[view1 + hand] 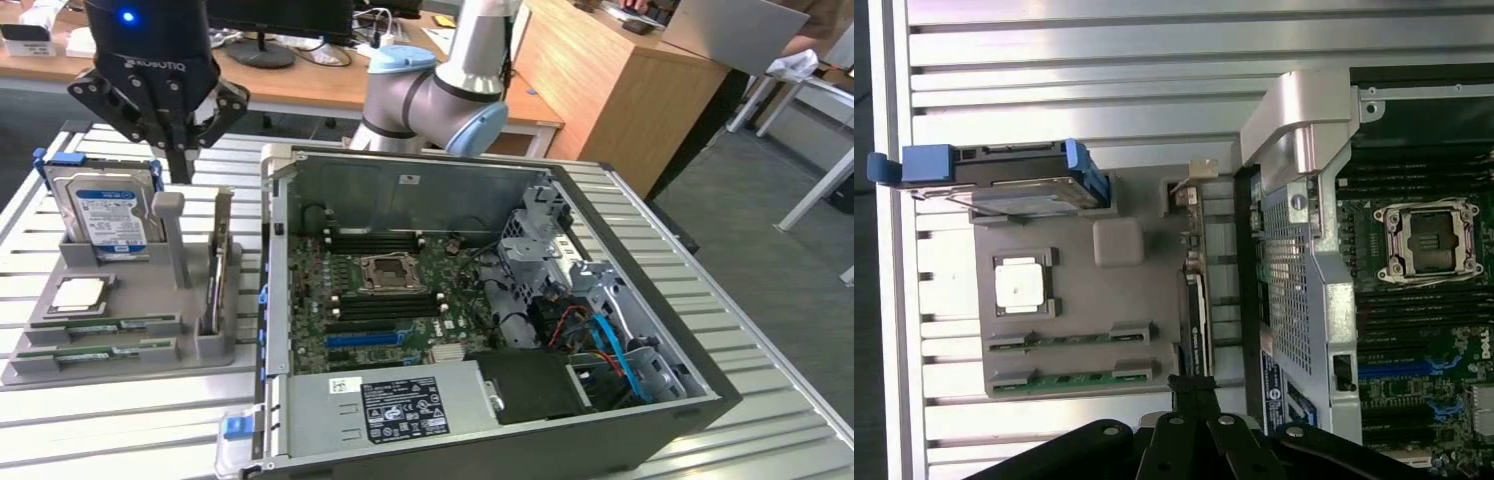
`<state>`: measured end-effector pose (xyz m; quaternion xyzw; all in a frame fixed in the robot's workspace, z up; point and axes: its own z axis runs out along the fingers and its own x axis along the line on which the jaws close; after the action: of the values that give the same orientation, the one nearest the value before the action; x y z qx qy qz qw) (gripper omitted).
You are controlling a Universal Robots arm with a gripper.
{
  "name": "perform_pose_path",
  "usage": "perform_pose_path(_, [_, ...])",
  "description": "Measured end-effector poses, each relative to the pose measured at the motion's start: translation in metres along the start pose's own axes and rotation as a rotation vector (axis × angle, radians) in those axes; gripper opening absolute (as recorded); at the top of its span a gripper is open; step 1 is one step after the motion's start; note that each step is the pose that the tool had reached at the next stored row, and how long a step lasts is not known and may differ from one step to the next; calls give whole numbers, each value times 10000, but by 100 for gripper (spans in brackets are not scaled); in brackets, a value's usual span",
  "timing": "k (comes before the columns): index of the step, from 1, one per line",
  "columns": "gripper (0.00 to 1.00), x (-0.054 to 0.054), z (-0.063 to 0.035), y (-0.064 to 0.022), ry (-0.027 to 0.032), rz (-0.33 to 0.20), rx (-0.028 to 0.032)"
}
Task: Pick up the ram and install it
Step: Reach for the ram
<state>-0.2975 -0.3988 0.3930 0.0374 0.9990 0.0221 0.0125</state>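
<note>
The gripper hung above the far end of the grey holder tray, its fingers pinched together with nothing between them, close to the upright blue-labelled hard drive. The ram stood on edge in its slot at the tray's near end, a second stick just beside it, both well apart from the gripper. The open computer case stood on the exterior view's right, motherboard exposed.

Exterior view looks obliquely down; wrist view straight down; both show tray and case.
</note>
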Motion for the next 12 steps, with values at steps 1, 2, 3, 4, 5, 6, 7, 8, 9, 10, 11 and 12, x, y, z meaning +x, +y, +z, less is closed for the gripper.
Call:
perform_pose_path(1, [10,22,0,-2,-1,1,0])
perform_pose_path(2, [10,45,-1,-3,0,1,-1])
perform_pose_path(3, [10,65,-1,-5,-1,1,-1])
perform_pose_path(4, [10,83,-2,-6,0,1,1])
perform_pose_path(5, [10,102,-2,-7,-1,1,-1])
perform_pose_path(6, [10,120,-2,-9,-1,0,-1])
perform_pose_path(7, [10,138,-3,-10,-1,0,-1])
perform_pose_path(8, [10,159,-4,-12,0,0,0])
perform_pose_path(9, [10,177,-4,-13,0,0,0])
perform_pose_path(10, [10,195,-4,-15,0,0,0])
perform_pose_path(11, [10,213,-5,-16,0,0,-1])
perform_pose_path(12, [10,231,-5,-17,0,0,-1])
